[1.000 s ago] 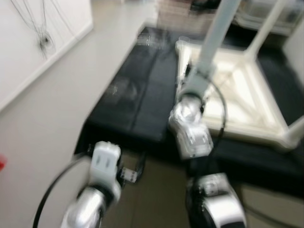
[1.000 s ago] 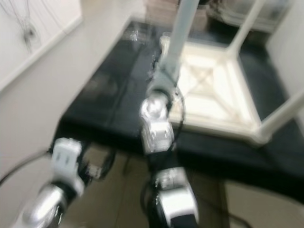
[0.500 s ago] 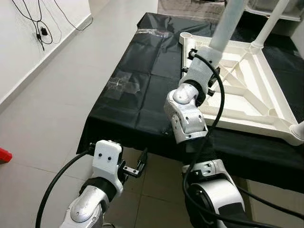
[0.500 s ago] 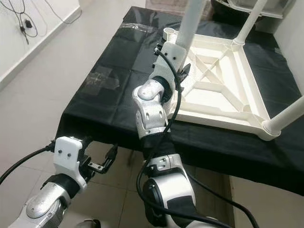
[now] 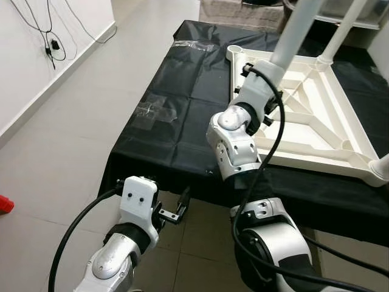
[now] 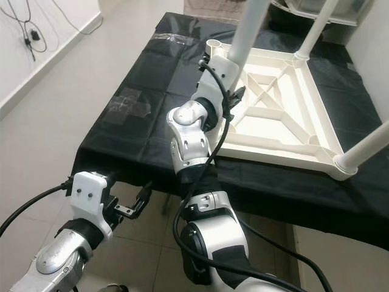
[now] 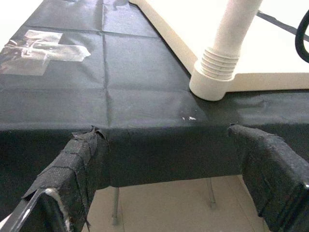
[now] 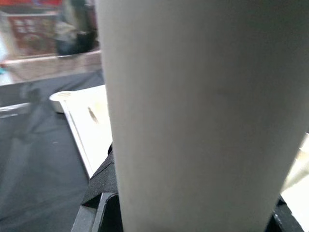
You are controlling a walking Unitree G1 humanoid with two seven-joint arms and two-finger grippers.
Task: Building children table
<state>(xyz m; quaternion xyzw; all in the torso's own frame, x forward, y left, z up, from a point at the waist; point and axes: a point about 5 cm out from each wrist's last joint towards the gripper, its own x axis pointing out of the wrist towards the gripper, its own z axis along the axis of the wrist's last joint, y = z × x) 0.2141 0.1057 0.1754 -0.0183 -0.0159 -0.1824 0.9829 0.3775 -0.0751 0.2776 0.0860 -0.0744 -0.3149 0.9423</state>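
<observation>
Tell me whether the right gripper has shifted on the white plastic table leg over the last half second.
No. The right gripper grips the white plastic table leg at the same place, just above the upturned white tabletop's near corner.

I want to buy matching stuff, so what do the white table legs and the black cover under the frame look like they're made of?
The table leg looks like moulded plastic, off-white and matte: it ends in a ribbed threaded collar at its socket. The black cover looks like thin plastic sheeting or coated cloth, slightly glossy, with fold creases and clear tape patches; which one is unclear.
</observation>
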